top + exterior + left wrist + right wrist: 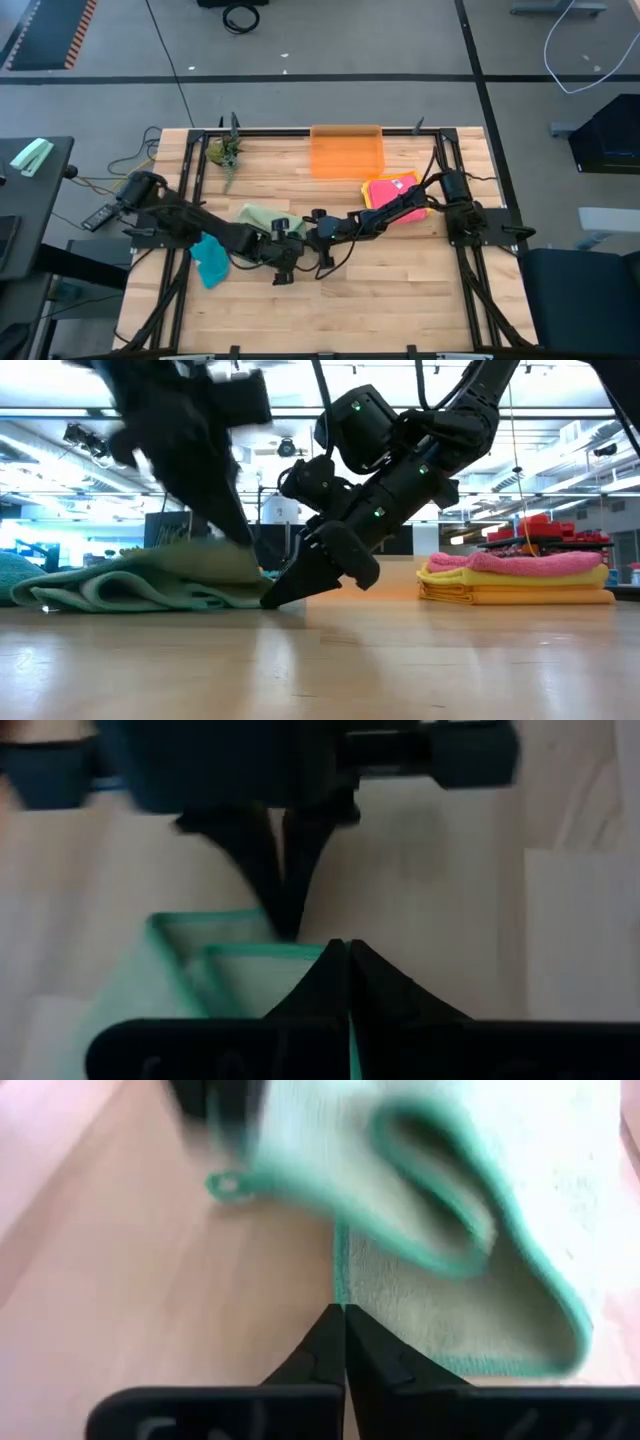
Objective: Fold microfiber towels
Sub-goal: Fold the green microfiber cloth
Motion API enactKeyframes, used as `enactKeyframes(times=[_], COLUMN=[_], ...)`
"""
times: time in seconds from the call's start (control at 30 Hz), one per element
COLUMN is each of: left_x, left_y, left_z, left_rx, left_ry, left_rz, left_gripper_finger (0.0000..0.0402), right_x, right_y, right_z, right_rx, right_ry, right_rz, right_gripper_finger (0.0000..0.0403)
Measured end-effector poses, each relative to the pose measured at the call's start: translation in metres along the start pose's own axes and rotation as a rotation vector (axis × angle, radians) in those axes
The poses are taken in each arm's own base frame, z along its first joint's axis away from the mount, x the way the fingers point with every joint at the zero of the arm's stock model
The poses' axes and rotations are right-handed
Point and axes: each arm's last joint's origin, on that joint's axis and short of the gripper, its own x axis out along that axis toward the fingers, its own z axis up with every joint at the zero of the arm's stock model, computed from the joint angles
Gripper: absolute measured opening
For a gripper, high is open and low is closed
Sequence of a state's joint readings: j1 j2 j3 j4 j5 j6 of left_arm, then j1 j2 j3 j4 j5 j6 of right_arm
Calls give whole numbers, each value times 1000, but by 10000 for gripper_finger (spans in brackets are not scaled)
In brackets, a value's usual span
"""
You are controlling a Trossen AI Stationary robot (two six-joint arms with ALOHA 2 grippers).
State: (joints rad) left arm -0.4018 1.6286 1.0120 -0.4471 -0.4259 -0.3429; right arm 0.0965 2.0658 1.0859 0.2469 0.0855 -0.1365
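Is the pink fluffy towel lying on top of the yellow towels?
Yes, in the low view the pink fluffy towel lies on top of the folded yellow towels, stacked on the wooden table.

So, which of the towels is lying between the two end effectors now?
The sage green towel, loosely folded at the table's middle; the teal one lies apart, the pink is stacked.

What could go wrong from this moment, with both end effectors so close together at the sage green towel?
1. The left end effector and right end effector are both shut and nearly touching at the sage green towel; their fingers might collide.
2. The towel lies bunched with a loose loop, so the fold may come out uneven.
3. The teal towel lies just beside the left arm, which might drag it.
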Motion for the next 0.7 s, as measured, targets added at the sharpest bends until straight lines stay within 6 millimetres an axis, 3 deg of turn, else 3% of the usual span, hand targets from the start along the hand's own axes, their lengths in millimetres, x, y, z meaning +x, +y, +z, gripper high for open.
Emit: enactKeyframes(times=[0.17, 0.33, 0.5, 0.7], left_x=[-54, -98, -136, -177], left_y=[7, 24, 44, 74], left_z=[15, 13, 10, 7], left_rx=[-11, -33, -92, -189], left_ry=[-122, -212, -333, -510], left_rz=[48, 97, 146, 228], left_gripper_finger=[4, 6, 6, 4], right_x=[-48, -109, -181, -260], right_y=[6, 14, 20, 12], right_z=[21, 37, 56, 65], right_rx=[-47, -95, -161, -252], right_ry=[86, 161, 83, -77], right_rz=[22, -29, -121, -197], right_gripper_finger=[3, 3, 2, 2])
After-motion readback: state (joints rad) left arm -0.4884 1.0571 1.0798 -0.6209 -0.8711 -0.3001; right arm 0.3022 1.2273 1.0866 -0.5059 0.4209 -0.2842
